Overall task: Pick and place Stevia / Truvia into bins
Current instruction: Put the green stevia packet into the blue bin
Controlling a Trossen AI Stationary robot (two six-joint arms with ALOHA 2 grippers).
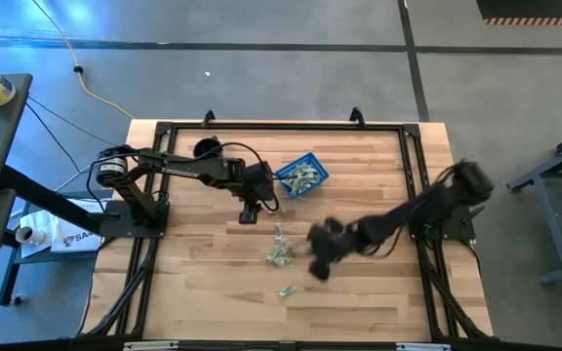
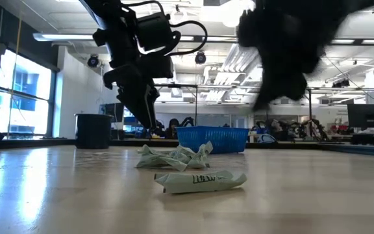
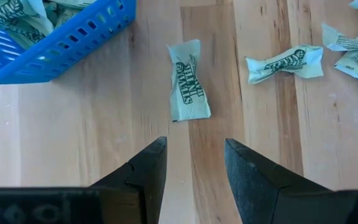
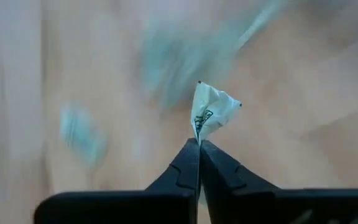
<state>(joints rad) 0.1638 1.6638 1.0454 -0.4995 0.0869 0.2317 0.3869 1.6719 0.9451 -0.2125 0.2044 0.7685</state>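
We see the worktop with bare wood all round the blue basket, our landmark, so both arms have room. The basket already holds several packets; a loose heap of packets lies on the near side of it, well apart, not yet sorted. The right gripper, near that heap, has its fingers pressed together on one white packet, pinched by an edge, we judge for carrying. The left gripper hovers just beside the basket, fingers spread, over a green packet.
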